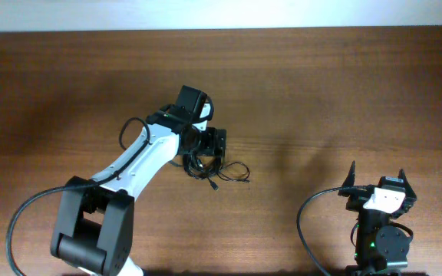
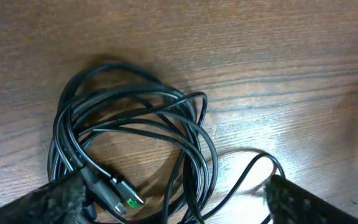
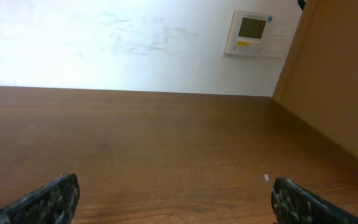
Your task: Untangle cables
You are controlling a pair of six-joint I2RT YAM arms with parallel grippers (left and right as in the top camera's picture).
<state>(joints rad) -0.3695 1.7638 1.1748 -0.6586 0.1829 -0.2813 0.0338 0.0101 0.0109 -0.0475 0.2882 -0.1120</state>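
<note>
1. Black cables [image 1: 209,167] lie in one tangled bundle on the wooden table [image 1: 344,84], just left of the middle of the overhead view. In the left wrist view the cables [image 2: 129,149] fill the middle and left of the frame as several loops that cross over each other.
2. One plug [image 2: 129,200] with a green tip lies at the lower left of that view, just beside one finger. A single thin loop [image 2: 253,165] runs out to the lower right, near the other finger.
3. The left gripper [image 1: 206,153] hangs directly above the bundle. In its own camera the left gripper [image 2: 173,199] has its jaws wide apart and they clamp nothing.
4. The right gripper [image 1: 377,182] is at the lower right of the overhead view, well apart from the cables. Its camera shows the right gripper [image 3: 176,202] with jaws also wide apart and empty, with only bare table in front.
5. I judge that the task is far from done, because no strand lies free of the others.
6. If the jaws close here, they may catch several strands together. A pull would then lift the whole bundle or tighten the crossings.
7. Nothing holds the bundle down, so a pull with one arm may only drag it along the smooth wood.
8. The plug may also hook in a loop, or a thin strand may slip out of the fingers.
</note>
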